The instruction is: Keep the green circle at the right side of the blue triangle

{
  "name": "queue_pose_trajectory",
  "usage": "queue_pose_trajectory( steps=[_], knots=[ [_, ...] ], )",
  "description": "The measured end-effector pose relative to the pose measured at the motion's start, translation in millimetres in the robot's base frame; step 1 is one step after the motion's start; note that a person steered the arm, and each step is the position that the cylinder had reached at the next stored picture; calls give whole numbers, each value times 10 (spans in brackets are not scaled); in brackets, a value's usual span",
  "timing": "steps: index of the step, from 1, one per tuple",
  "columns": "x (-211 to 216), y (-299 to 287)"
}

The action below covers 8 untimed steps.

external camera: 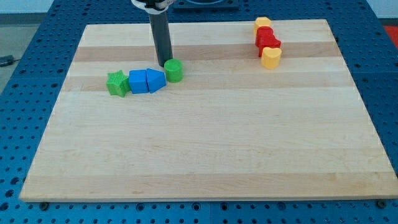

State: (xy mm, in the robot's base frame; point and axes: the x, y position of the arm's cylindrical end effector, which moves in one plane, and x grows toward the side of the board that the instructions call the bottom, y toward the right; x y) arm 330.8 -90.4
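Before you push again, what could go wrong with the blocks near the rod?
1. My tip sits at the upper left edge of the green circle. A push toward the view's right would likely slide it away from the blue triangle.
2. The blue triangle touches the blue cube, with the green star beside it, so a push toward the view's left may shift the whole row.

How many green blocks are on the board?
2. The green star sits at the left end of the row, touching the blue cube. The green circle sits at the row's right end, beside the blue triangle and my tip.
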Motion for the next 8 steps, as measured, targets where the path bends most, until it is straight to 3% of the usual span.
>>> queue_pose_trajectory(
  steps=[8],
  knots=[
    [158,12]
  ],
)
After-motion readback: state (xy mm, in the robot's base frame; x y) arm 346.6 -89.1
